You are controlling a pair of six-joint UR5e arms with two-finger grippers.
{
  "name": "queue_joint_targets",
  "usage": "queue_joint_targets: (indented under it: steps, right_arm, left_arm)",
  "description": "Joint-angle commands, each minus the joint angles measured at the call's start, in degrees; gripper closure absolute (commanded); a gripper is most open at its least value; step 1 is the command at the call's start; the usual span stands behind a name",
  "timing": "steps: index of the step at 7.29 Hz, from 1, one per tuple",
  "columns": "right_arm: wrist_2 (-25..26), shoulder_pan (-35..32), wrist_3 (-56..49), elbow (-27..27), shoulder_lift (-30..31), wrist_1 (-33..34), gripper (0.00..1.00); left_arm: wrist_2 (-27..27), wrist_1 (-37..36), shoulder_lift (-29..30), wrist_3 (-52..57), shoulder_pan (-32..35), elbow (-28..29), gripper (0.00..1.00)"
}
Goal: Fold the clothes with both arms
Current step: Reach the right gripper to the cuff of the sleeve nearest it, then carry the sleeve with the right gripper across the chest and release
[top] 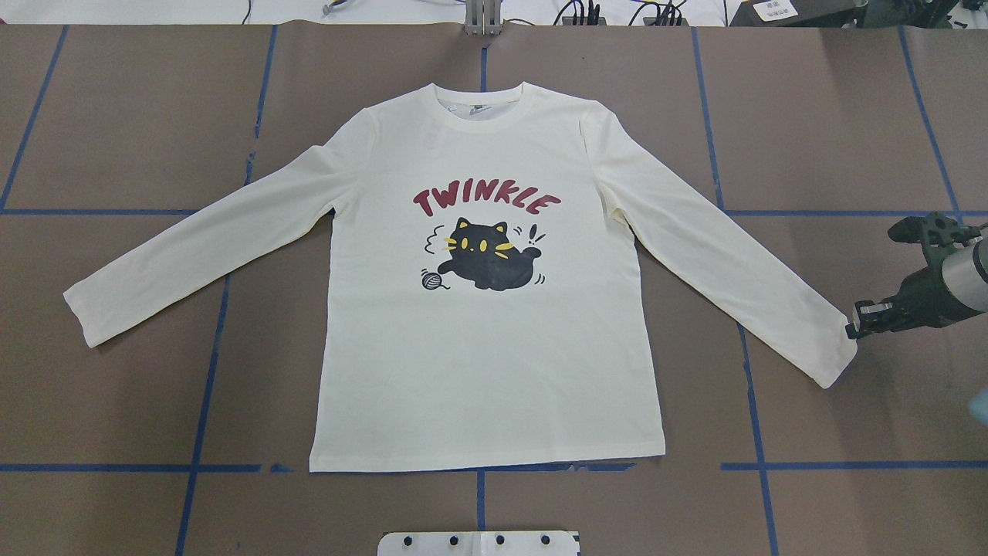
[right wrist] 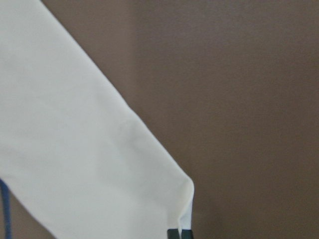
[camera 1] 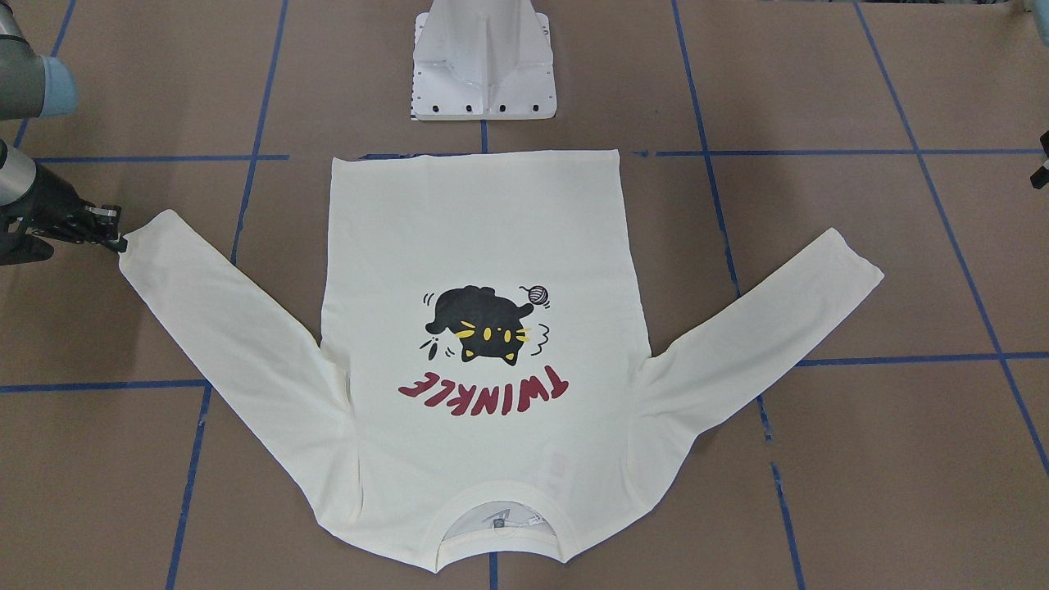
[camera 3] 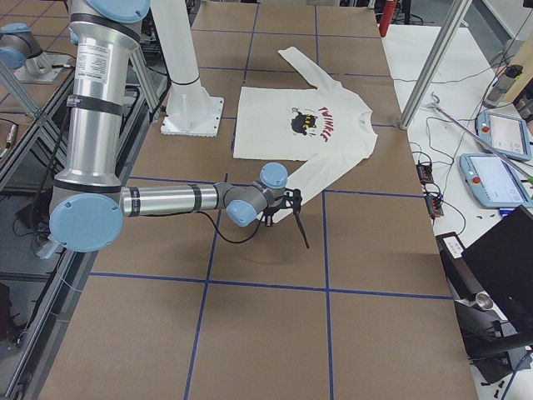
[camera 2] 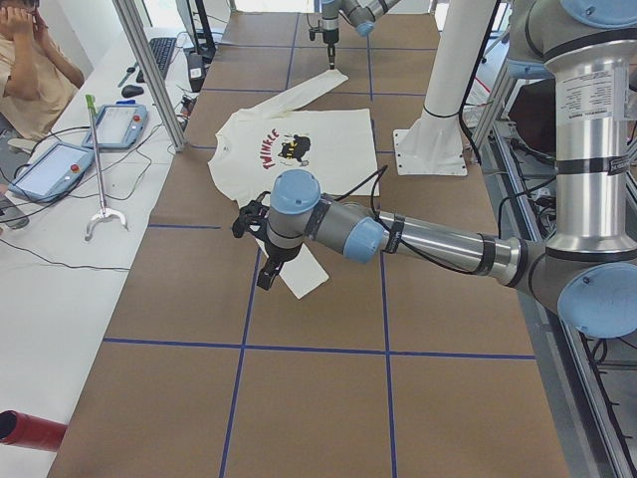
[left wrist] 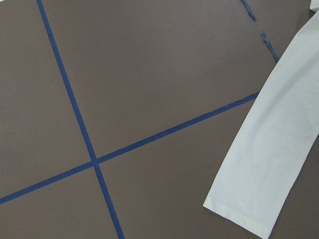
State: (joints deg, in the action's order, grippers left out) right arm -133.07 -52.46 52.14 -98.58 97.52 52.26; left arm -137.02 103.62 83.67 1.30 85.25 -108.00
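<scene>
Cuff (top: 837,354) of the T-shirt (top: 494,324) lies pinched in the right gripper (top: 851,330); left gripper (camera 2: 265,281): open.

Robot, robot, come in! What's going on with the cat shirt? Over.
Right gripper at right sleeve cuff, grip unclear. Left gripper near left cuff, open. T-shirt flat, print up, unfolded. Nothing lying on it.
</scene>
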Motion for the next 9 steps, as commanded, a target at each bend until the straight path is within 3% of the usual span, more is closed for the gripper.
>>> queue_joint_targets:
  steps: [1, 4, 5, 7, 9]
  right_arm:
    - [-4.28, -0.54, 14.93, -3.29, -11.83, 5.01, 1.00]
    - [-0.37, 2.70, 25.63, -2.41, -40.31, 26.78, 1.00]
    - [3.83, 6.63, 28.95, -1.01, -45.44, 27.36, 1.00]
    - [25.04, 19.09, 38.53, 15.95, -64.29, 24.06, 1.00]
    - [34.85, 25.98, 42.16, 35.81, -75.06, 10.65, 1.00]
  left_arm:
    - [0.00, 0.00, 0.09, -0.16, 0.00, -0.19, 0.00]
    - [0.09, -0.09, 0.61, -0.25, 0.00, -0.28, 0.00]
    - [0.09, 0.00, 0.79, -0.16, -0.09, -0.28, 0.00]
    - [0.00, 1.83, 0.79, -0.25, -0.09, -0.11, 0.00]
    - [-0.09, 2.46, 0.53, -0.25, -0.18, -0.28, 0.00]
